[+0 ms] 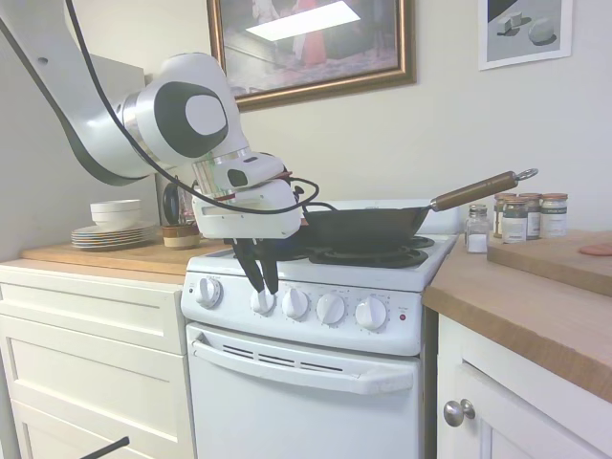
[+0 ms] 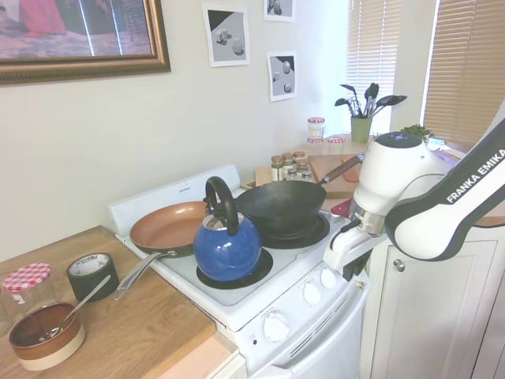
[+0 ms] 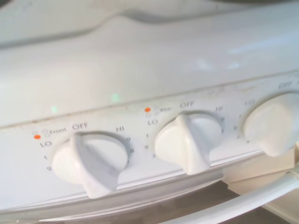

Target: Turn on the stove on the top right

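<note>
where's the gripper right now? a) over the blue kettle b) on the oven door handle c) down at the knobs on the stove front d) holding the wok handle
c: in the first exterior view the gripper reaches down in front of the stove, its dark fingers at the knobs, well away from the wok and the kettle.

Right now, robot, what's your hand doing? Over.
Gripper at the knobs, fingers nearly together. Stove light unlit. Nothing in the way.
</note>
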